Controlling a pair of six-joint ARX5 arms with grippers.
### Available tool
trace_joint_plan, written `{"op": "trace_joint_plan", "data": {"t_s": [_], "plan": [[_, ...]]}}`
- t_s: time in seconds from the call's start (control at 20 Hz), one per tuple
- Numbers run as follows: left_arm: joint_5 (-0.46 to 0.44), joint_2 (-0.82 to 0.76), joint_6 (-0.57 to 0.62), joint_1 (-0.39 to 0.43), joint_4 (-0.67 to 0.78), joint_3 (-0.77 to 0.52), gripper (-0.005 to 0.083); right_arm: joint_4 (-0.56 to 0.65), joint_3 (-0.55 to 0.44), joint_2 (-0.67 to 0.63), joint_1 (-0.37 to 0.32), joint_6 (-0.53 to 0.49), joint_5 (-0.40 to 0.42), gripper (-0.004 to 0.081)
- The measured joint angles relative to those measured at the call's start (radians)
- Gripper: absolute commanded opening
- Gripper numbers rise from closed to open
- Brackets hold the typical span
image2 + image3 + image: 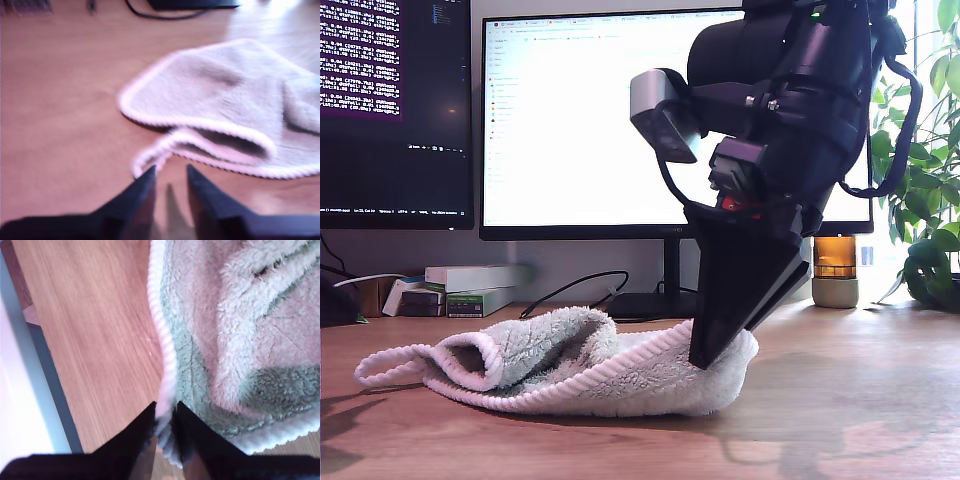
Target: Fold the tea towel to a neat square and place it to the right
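Item: the tea towel [570,365], pale plush cloth with a ribbed corded hem [165,352], lying crumpled and partly doubled over on our wooden desk [840,400], in front of the monitors and a little toward the exterior view's left of centre; one loop of hem trails out toward the exterior view's left, and a fold stands open like a pocket near the middle. Item: my second gripper [165,415], jaws closed narrow upon the corded hem, the cord pinched between the two dark fingers [197,432]; in the exterior view this is the large black arm [790,120] coming down at the towel's end toward that view's right, its tip [715,350] buried in the pile. Item: my first gripper [170,172], jaws set a small way apart with bare wood showing between them, holding nothing, hovering just beside the loose loop of hem at the towel's near edge; its picture is blurred, and we cannot find this gripper in the exterior view. Background: two monitors [580,120], a black cable [575,285], small boxes [470,290] at the exterior view's left, an amber jar [836,270] and a leafy plant [930,180] at its right.
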Motion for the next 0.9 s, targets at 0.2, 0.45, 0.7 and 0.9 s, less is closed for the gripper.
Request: {"op": "trace_joint_plan", "data": {"t_s": [0.2, 0.45, 0.7, 0.9], "plan": [[0.010, 0.124, 0.138, 0.006, 0.092, 0.002, 0.0306, 0.005, 0.000, 0.000, 0.002, 0.000, 0.000, 0.0106], [0.108, 0.217, 0.179, 0.138, 0.224, 0.002, 0.0340, 0.005, 0.000, 0.000, 0.002, 0.000, 0.000, 0.0106], [0.362, 0.324, 0.178, 0.232, 0.253, 0.048, 0.0339, 0.007, 0.000, 0.000, 0.002, 0.000, 0.000, 0.0106], [0.417, 0.422, 0.182, 0.233, 0.224, 0.114, 0.0339, 0.010, 0.000, 0.000, 0.002, 0.000, 0.000, 0.0106]]}}
